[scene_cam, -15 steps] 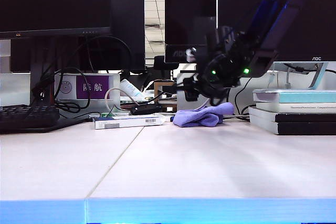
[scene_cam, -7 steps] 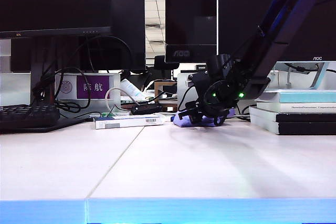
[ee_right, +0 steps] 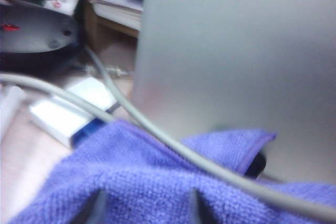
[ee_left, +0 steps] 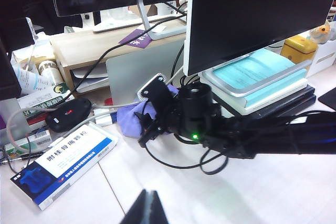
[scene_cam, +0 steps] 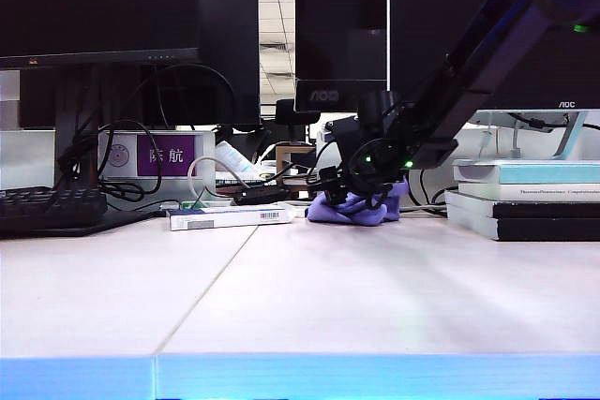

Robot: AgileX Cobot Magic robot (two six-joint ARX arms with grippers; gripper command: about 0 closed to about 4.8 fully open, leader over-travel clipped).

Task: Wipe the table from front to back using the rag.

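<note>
While over rag (scene_cam: 361,210), right pincer (ee_right: 144,203) open

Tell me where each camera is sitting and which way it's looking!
Exterior view: sits low at the table's blue front edge, looking back toward the monitors; shows the right arm with the right gripper down on the rag.
Left wrist view: rides the left arm, looking down across the table; shows the left gripper and the right arm.
Right wrist view: rides the right arm, close above the rag, fingertips pressing into it.
Shared: all three see the purple rag.
</note>
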